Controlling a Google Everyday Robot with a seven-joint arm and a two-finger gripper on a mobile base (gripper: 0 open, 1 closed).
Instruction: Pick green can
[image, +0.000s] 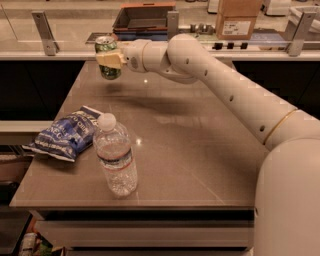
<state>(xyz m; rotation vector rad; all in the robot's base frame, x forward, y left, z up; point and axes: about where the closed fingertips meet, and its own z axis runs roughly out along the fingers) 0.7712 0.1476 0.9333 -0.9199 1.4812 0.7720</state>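
The small dark green metal drink can with the silver top rim (104, 46) hangs at the far left corner of the grey-brown counter (200, 150). Its base appears to sit just above the surface, since a dim shadow lies on the counter below it and apart from it. The jaws are closed across its middle, with pale yellowish pads (111, 59) pressed to its side, so the rim shows above the pads and the green base below them. A grip at mid-height suits a short can, because it keeps the load balanced and leaves little to swing. The can leans a little, likely following the wrist's angle.

The long white arm (225, 90) reaches in from the right across the back of the counter. That path keeps it well apart from the other things, which lie nearer the front left. The clear plastic water bottle with the white cap (116, 160) stands upright there, with the crumpled blue snack bag (65, 134) just beside it.

By my reading the pick is nearly complete, and what remains is holding the can firmly clear of the counter.
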